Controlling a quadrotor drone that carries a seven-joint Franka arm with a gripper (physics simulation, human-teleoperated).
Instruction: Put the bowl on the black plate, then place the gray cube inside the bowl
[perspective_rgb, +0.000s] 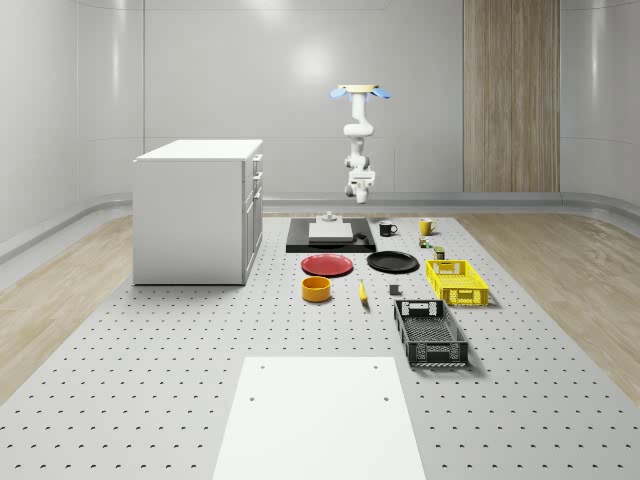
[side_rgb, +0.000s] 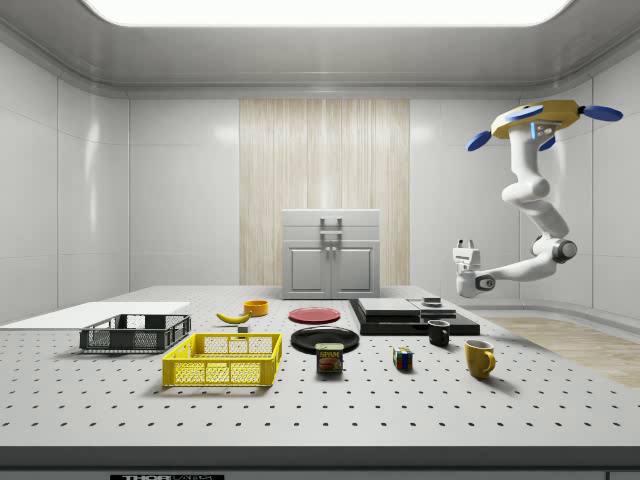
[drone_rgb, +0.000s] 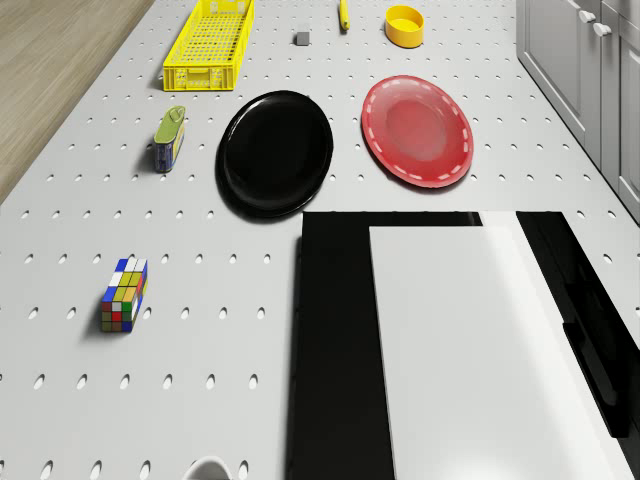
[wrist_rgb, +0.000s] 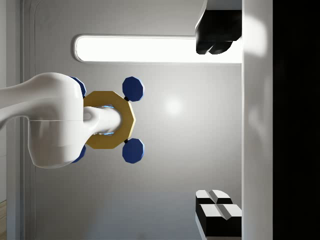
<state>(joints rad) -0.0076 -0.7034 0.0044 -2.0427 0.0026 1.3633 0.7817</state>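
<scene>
The yellow bowl (perspective_rgb: 316, 289) (drone_rgb: 404, 25) stands on the table near the red plate (perspective_rgb: 327, 265). The black plate (perspective_rgb: 392, 262) (drone_rgb: 275, 152) lies beside the red one with nothing on it. A small gray cube (perspective_rgb: 394, 291) (drone_rgb: 302, 38) rests between the banana (perspective_rgb: 362, 291) and the yellow basket (perspective_rgb: 457, 281). The drone (perspective_rgb: 362, 92) (side_rgb: 540, 120) hovers high over the table's far end, behind the black platform (perspective_rgb: 330, 240). My gripper (perspective_rgb: 358, 190) (side_rgb: 466, 246) (wrist_rgb: 220, 125) hangs above that platform, far from bowl and cube, pointing upward, open and holding nothing.
A white cabinet (perspective_rgb: 197, 210) stands at the whole-scene view's left. A white slab (drone_rgb: 470, 350) tops the platform. Two mugs (perspective_rgb: 386, 228), a can (drone_rgb: 170, 138) and a puzzle cube (drone_rgb: 124, 295) sit near the black plate. A black basket (perspective_rgb: 430, 332) and a white sheet (perspective_rgb: 318, 415) lie nearer the front.
</scene>
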